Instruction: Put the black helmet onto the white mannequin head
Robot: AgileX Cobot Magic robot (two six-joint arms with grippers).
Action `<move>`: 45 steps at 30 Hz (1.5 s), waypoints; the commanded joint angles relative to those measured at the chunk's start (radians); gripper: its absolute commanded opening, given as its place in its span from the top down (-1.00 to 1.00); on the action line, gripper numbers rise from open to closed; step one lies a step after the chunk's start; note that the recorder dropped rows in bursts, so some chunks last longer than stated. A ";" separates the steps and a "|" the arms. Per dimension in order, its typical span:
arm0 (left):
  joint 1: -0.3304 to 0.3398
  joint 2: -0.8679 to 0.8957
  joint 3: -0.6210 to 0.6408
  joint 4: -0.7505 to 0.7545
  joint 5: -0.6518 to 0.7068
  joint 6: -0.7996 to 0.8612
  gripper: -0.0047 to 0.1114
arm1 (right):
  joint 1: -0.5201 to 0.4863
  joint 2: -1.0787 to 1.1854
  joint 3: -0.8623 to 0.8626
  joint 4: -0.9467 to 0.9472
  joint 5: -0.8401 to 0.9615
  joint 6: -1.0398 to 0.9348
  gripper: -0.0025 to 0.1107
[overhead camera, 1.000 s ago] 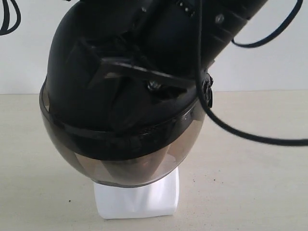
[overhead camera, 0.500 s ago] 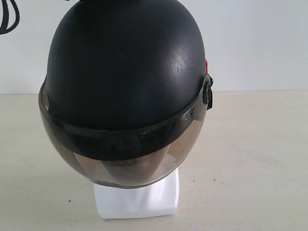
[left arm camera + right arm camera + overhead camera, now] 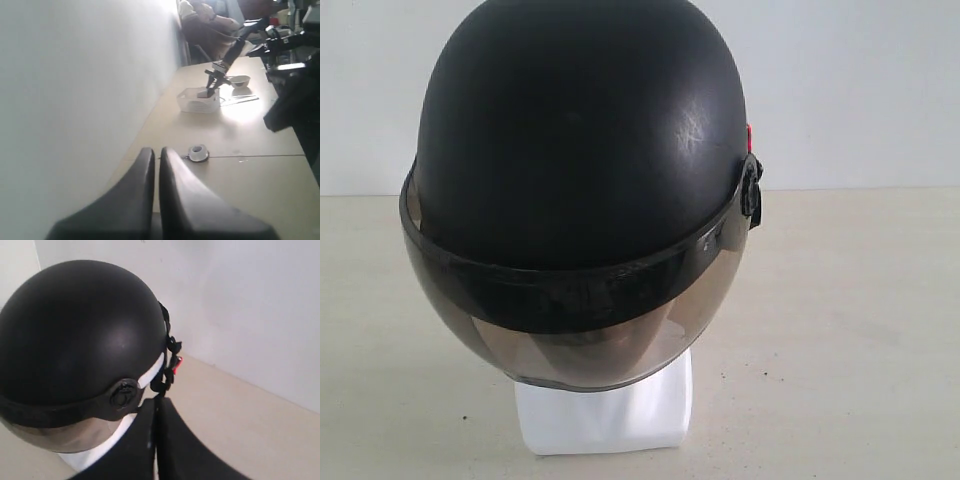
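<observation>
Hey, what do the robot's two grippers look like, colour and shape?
The left gripper has two smooth, dark charcoal jaws, broad at the base and tapering to rounded tips. The right gripper looks the same, plain matte black. No markings or cables show on either; the arms are out of view.

Legible text, labels, brands, numbers, signs: none in any view. Black helmet (image 3: pixel 580 130): shell and visor without readable marking. Small red tab (image 3: pixel 751 135) at the helmet's rim: too small to tell whether lettered.
</observation>
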 commanded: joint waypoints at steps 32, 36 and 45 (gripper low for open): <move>0.127 -0.803 1.064 -0.005 0.545 0.000 0.84 | -0.002 -0.236 0.708 0.076 -0.673 0.035 0.96; 0.127 -0.803 1.064 -0.005 0.545 0.000 0.84 | -0.036 -0.278 0.708 0.076 -0.671 0.037 0.96; 0.127 -0.803 1.064 -0.005 0.545 0.000 0.84 | -0.546 -0.444 0.708 0.078 -0.645 0.020 0.96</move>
